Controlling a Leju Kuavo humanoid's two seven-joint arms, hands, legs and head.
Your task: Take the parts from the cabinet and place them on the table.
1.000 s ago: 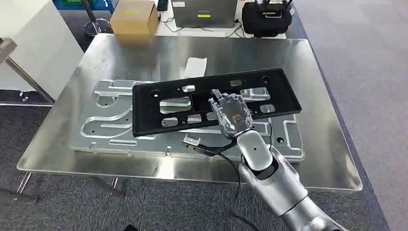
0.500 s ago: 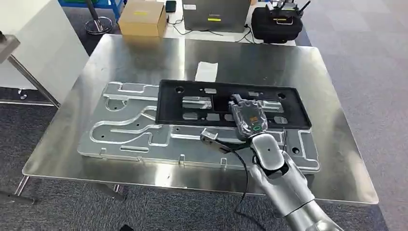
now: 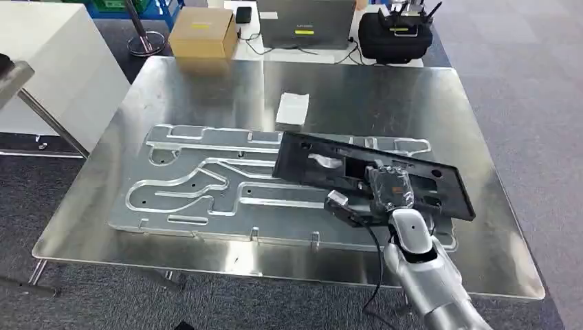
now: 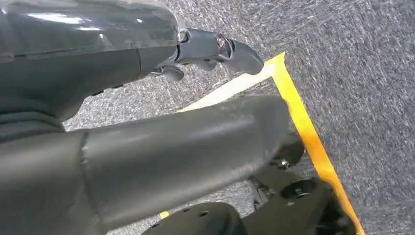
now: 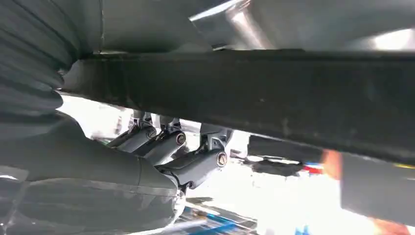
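My right hand [image 3: 390, 187] reaches up from below, gripping the black plastic panel [image 3: 330, 161], which tilts over the machined aluminium plate [image 3: 199, 185] beyond my fingers. My left hand [image 4: 210, 49] hangs over carpet, its grasp unclear.

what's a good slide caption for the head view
Right hand holds a black panel over the grooved fixture plate on a steel table.
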